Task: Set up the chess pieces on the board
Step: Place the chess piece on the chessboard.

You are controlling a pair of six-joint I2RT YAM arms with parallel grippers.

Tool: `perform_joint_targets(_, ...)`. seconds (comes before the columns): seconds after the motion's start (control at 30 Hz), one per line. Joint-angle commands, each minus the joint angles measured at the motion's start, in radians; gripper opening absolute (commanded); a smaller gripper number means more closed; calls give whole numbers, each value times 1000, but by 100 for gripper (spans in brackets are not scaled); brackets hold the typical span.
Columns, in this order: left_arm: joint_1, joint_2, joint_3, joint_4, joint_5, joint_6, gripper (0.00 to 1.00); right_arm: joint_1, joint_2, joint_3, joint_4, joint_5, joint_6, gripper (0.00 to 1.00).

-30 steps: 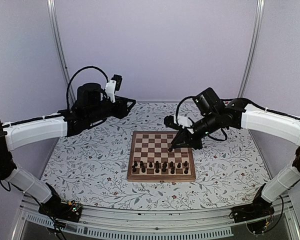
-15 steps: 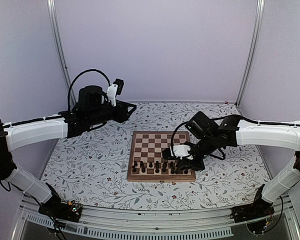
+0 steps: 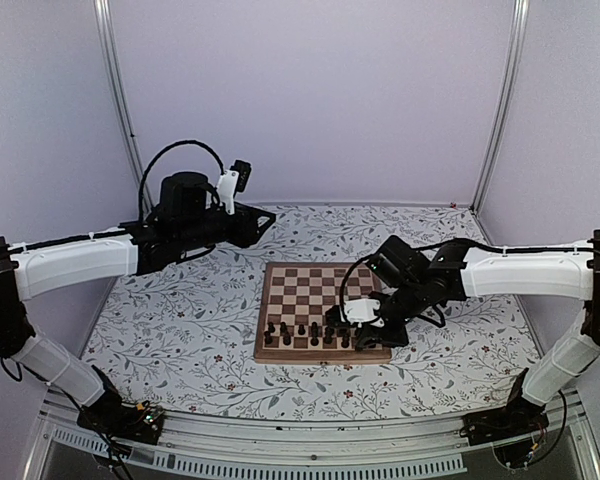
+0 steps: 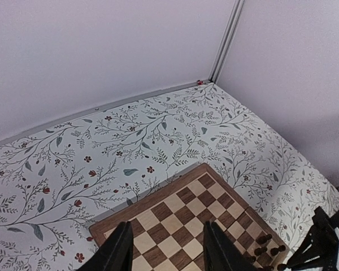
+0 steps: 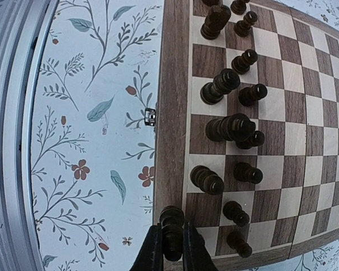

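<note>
- While the right claw (image 5: 172, 249) is clenched on a dark piece (image 5: 172, 217), it hangs low over the board (image 5: 172, 84) at the near border, close to one corner.
- Grip is on the piece's upper body with the base sticking out past the fingertips; probably so it can be stood upright without knocking its neighbours.
- Piece sits over the wooden border, just beside a back-row square that looks bare, so I judge that square is the target.
- Other chess pieces (image 3: 320, 335) stand in two rows along the board's near edge. Back row taller, front row shorter, looks like one side's starting layout, nearly filled.
- Far squares of the board carry nothing.
- Left claw (image 4: 165, 248) is released, fingers apart with nothing between them. It is raised over the floral surface (image 3: 180, 320) beyond the board's far left corner, likely parked to leave the right arm room.
- Risk: the rows are tight, so a tilted set-down could topple the piece next to it.
</note>
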Motion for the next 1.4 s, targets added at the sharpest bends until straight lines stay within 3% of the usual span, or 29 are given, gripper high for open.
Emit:
perform_joint_targets(0.0,-2,7,30,-15,15,-6,43,-2,30,2,37,39,21,5)
perform_joint_targets(0.7,-2,20,43,-31,50,-17,44,-30,100,6,60,75,23,8)
perform_joint_targets(1.17,-2,26,50,-39,69,-19,44,-32,91,23,49,68,44,33)
perform_joint_targets(1.37,-2,22,59,-55,67,-12,44,-88,31,102,-46,-28,50,42)
